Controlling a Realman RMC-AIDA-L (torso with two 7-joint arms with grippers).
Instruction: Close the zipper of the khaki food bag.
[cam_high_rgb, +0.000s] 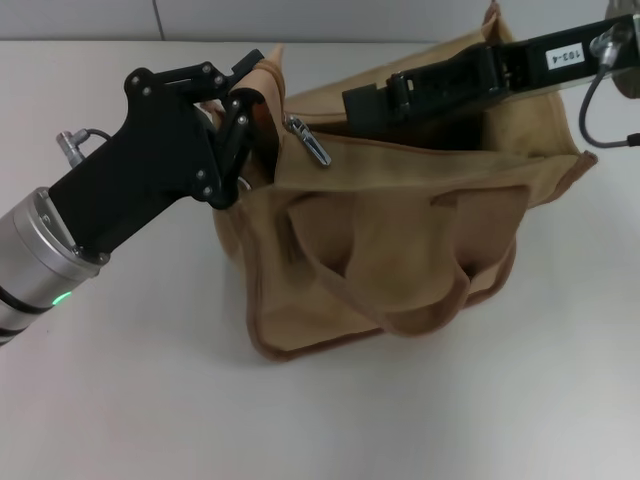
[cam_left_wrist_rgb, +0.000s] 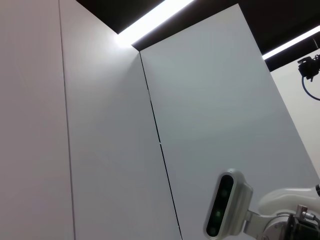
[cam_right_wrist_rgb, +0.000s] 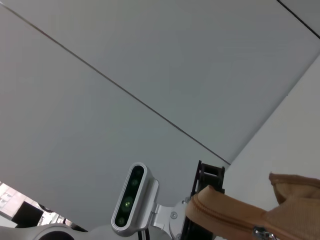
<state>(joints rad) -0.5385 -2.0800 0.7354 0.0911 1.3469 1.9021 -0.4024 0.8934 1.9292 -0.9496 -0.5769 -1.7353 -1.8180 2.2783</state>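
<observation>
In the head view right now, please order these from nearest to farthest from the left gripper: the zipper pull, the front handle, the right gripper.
1. Zipper pull: just to the right of the left gripper, at the bag's left end.
2. Right gripper: further right, over the bag's open top.
3. Front handle: low on the bag's near side.
</observation>
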